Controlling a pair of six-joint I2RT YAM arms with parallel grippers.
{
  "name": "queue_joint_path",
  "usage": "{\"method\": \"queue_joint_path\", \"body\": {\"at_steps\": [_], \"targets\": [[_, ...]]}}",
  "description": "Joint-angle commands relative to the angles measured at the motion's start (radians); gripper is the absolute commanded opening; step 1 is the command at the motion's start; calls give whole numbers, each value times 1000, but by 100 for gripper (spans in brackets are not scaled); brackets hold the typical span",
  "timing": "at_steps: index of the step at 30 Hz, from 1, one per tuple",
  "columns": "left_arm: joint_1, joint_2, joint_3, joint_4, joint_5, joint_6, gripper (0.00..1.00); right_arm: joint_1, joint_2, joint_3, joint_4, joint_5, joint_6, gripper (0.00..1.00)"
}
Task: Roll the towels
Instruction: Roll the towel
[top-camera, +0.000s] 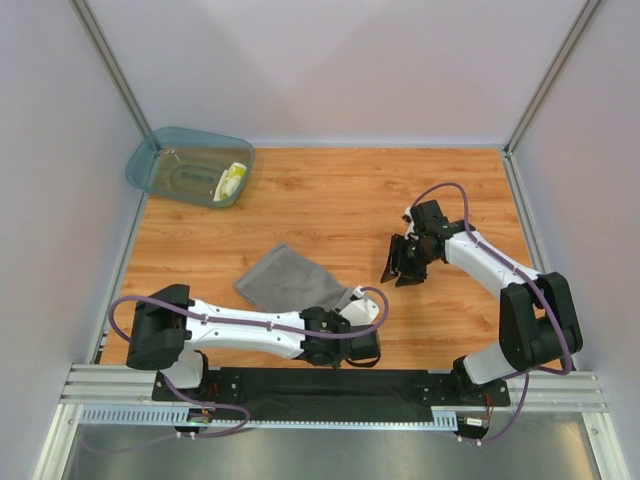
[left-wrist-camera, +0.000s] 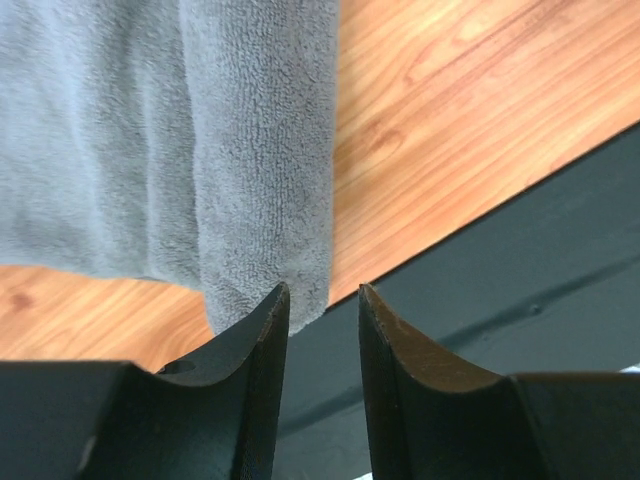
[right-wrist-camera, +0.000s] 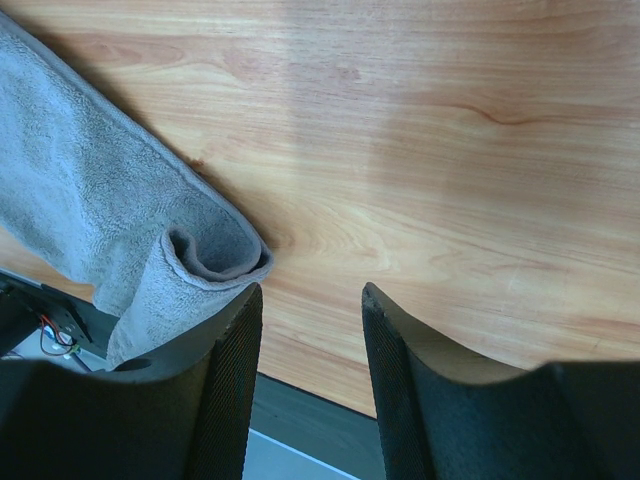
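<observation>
- The grey towel (top-camera: 287, 281) lies on the wooden tabletop (top-camera: 330, 200), in the lower centre-left of the top view, partly flat and spread toward the upper left.
- Its lower right corner reaches the end of the left arm, near the bottom centre of that view.
- The left fingers (left-wrist-camera: 250, 380) stand apart, with a narrow gap between them. Nothing is clamped in this gap; the dark rail (left-wrist-camera: 520, 300) shows through it.
- In the left wrist view the towel fills the upper left. A thick folded ridge of it runs down to just above the tip of the left-hand finger. I cannot tell if it touches the tip.
- The right fingers (right-wrist-camera: 225, 400) are also apart and hold nothing. They hang over bare wood, in the right half of the top view, well apart from the main part of the towel.
- In the right wrist view the towel comes in from the upper left. Its end is curled into a loose roll just beside the left-hand finger.
- The small yellow-and-white cloth (top-camera: 232, 181) lies inside the teal tub (top-camera: 142, 165), in the upper left of the top view, at the tub's right end.
</observation>
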Motion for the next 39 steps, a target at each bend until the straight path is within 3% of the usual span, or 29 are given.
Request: {"method": "queue_joint_path", "body": {"at_steps": [1,13,17,22,25,28,29,32,39], "targets": [[-25,54,54,-146,-122,8,41,2,-24,-8,8,-15,4,46],[-31,218,55,-175,-160,-20,49,2,-36,-11,3,-27,-4,46],[-31,220,24,-131,-133,-14,58,2,-33,-11,1,-27,-5,46],[-30,191,-11,-83,-91,2,81,2,-32,-8,4,-29,-4,46],[-30,207,-22,-102,-111,-9,80,2,-30,-10,7,-32,-4,46],[-26,218,-37,-100,-126,-12,67,2,-29,-13,11,-35,-4,46],[-23,215,-54,-88,-128,-12,50,2,-27,-14,14,-36,-5,46],[-8,191,-102,-47,-129,0,31,3,-26,-16,14,-36,-7,46],[46,112,-122,33,-33,94,10,2,-24,-2,4,-35,-12,46]]}}
